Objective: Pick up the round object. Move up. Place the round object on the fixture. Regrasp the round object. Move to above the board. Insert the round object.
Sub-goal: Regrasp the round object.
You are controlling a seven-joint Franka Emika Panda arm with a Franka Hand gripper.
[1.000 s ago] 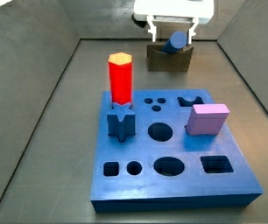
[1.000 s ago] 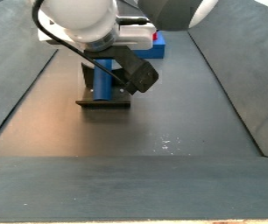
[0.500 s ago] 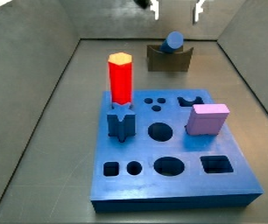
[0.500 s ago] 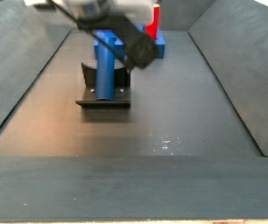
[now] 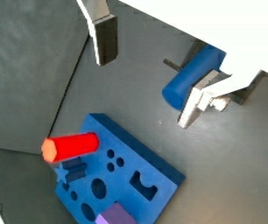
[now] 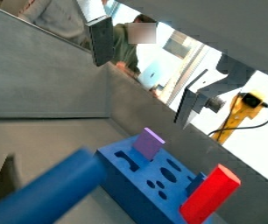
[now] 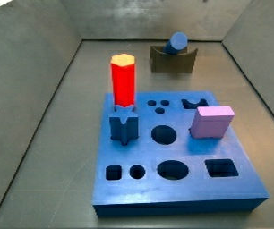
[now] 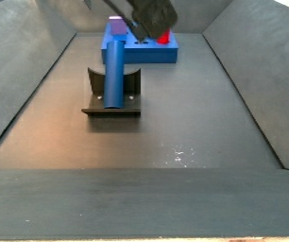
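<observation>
1. The long smooth dark blue cylinder (image 7: 178, 41) rests in the curved notch of the small dark olive-brown cradle block (image 7: 173, 60), which stands on the dark grey worktop (image 7: 55, 134) near the back wall, well apart from the large thick blue board with shaped holes (image 7: 175, 170).
2. In a side view the cylinder (image 8: 114, 76) stands up from the fixture (image 8: 111, 106), leaning slightly, with the board (image 8: 141, 49) behind it.
3. The gripper (image 5: 154, 74) is raised above the cylinder; only a dark part of it shows at the top edge of a side view (image 8: 151, 11).
4. In a wrist view the flat silver fingers (image 5: 102, 35) are spread wide apart and hold nothing; the cylinder (image 5: 193, 75) lies below, beside one of the fingers.
5. On the board stand a tall red hexagonal peg (image 7: 124, 81), a short dark blue star-shaped peg (image 7: 124, 126) just in front of it, and a pink cube (image 7: 211, 122) near the right edge.
6. The red peg (image 6: 210, 194) and pink cube (image 6: 151, 143) also show in a wrist view.
</observation>
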